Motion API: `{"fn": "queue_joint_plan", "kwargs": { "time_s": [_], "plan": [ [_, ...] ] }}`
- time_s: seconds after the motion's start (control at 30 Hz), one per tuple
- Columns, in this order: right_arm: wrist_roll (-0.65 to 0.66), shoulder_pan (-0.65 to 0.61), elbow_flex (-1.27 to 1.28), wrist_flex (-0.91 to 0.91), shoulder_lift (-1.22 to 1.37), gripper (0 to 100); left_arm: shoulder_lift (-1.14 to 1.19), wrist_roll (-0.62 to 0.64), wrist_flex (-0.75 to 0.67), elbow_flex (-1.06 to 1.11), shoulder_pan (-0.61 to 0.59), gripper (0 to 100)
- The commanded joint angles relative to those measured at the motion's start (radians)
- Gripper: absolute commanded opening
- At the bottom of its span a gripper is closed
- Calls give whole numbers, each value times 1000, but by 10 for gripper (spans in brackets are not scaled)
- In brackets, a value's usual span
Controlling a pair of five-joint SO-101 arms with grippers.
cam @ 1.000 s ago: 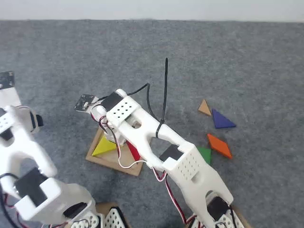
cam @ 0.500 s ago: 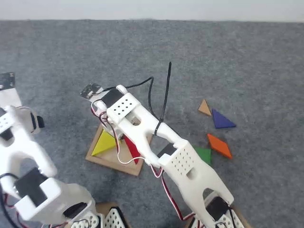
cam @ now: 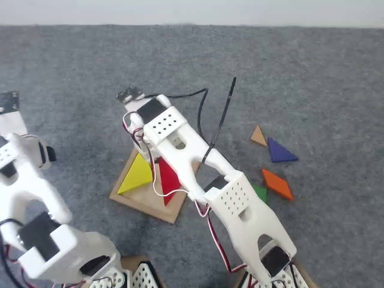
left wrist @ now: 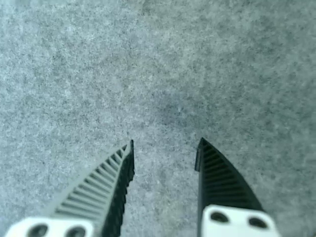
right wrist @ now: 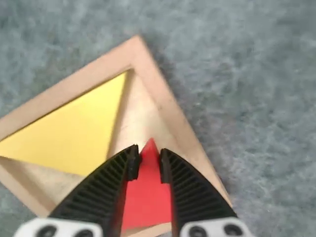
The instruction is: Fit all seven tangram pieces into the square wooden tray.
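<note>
The right fingers (right wrist: 132, 160) pinch the red triangle (right wrist: 147, 195) (tip between them) to steer it into the tray (right wrist: 163, 94). The left fingers (left wrist: 123, 168) are partly open and empty.

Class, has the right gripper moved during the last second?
Yes. In the high view, the right gripper has swung toward the table's far side, measured against the wooden tray, uncovering more of the red triangle.
</note>
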Motion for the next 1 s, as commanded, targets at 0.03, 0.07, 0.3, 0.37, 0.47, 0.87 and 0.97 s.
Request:
{"fn": "queue_joint_plan", "kwargs": {
  "time_s": [0.03, 0.07, 0.3, 0.37, 0.47, 0.87, 0.97],
  "plan": [
    [-37, 51, -72, 18, -107, 7, -40, -8, 3, -13, 2, 200],
    [-43, 70, -83, 28, -110, 7, -40, -8, 3, -13, 2, 200],
    [-51, 226, -204, 134, -170, 7, -40, -8, 3, -13, 2, 200],
    [-51, 268, -178, 133, -180, 7, -40, -8, 3, -13, 2, 200],
    [-51, 289, -137, 133, -182, 7, -40, -8, -8, -13, 5, 200],
    [12, 372, -89, 133, -495, 6, -38, -9, -54, -15, 8, 201],
    [66, 372, -23, 134, -723, 6, -38, -8, -46, -28, 23, 200]
  ]
}}
